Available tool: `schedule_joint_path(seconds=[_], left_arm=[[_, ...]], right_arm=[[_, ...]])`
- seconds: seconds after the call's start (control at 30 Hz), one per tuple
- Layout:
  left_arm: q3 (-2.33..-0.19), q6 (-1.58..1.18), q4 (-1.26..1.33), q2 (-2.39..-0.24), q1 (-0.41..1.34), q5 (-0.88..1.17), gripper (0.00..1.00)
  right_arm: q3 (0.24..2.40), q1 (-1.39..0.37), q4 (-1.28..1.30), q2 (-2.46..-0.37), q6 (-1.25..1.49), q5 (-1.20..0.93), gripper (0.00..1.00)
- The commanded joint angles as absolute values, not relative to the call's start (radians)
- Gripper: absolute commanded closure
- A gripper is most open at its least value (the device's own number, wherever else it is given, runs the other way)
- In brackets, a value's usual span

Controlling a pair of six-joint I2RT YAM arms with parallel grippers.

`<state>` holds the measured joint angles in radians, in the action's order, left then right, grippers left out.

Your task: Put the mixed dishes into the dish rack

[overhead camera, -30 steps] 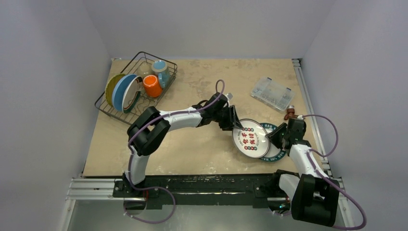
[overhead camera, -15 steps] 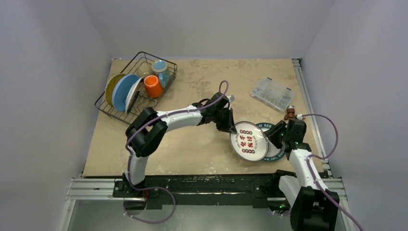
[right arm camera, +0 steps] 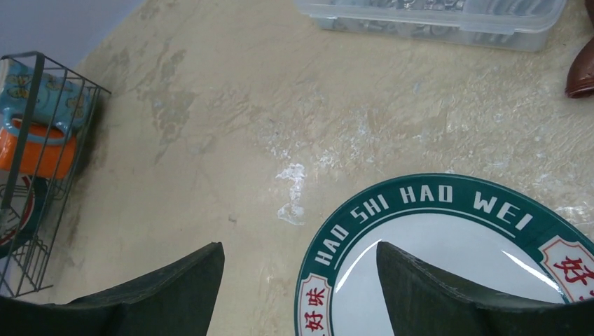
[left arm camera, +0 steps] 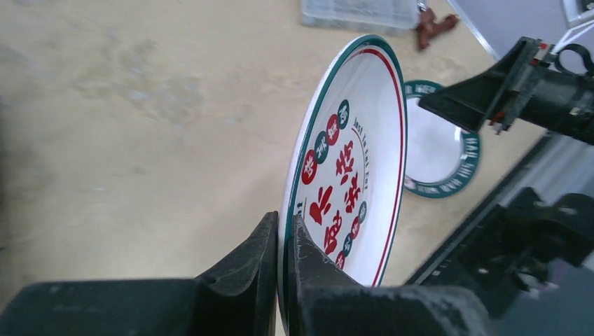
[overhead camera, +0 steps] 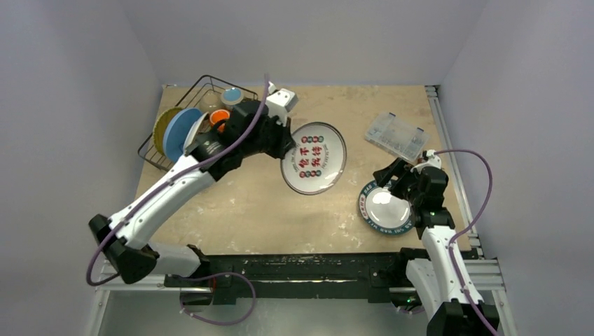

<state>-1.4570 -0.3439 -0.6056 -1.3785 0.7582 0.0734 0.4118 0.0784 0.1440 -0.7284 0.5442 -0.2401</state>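
The black wire dish rack [overhead camera: 208, 78] sits far-left, already crowded. Just beside it the red-dotted plate [overhead camera: 313, 157] hangs in midair, its rim clamped in the left gripper [left arm camera: 283, 231]. So thin a pinch could slip as the plate goes in. The right gripper [right arm camera: 300, 269] gapes above the teal-rimmed plate [right arm camera: 434, 203].

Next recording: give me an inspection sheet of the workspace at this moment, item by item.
Surface: beige table, scuffed with pale patches.
Job's things: dish rack at far left holds yellow plate, blue plate, orange cup, blue mug; red-dotted plate lifted and tilted; teal-rimmed plate flat on the table.
Clutter: clear compartment box; small brown object beside it.
Grippers: left gripper shut on the red-dotted plate's rim; right gripper over the teal-rimmed plate, jaws open.
Cables: purple cables loop off both arms.
Surroundings: plain grey walls; nothing else seen.
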Motion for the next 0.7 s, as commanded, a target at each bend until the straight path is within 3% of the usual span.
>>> schedule_joint_path(seconds=[0.0,0.27,0.67], left_arm=[[-1.479,0.061,-0.712,-1.229,0.759,-0.309,1.0],[-1.261,0.637,-0.344,-1.143,0.714,-0.819,1.0],[-1.195,0.713,-0.15,-1.241,0.478,-0.831,1.0]], right_arm=[[0.388,0.074,0.03,-0.768,0.504,-0.321,0.2],[0.375,0.062,-0.021,-0.795,0.503,-0.316,0.2],[0.381,0.051,-0.029,-0.833,0.5,-0.321,0.2]])
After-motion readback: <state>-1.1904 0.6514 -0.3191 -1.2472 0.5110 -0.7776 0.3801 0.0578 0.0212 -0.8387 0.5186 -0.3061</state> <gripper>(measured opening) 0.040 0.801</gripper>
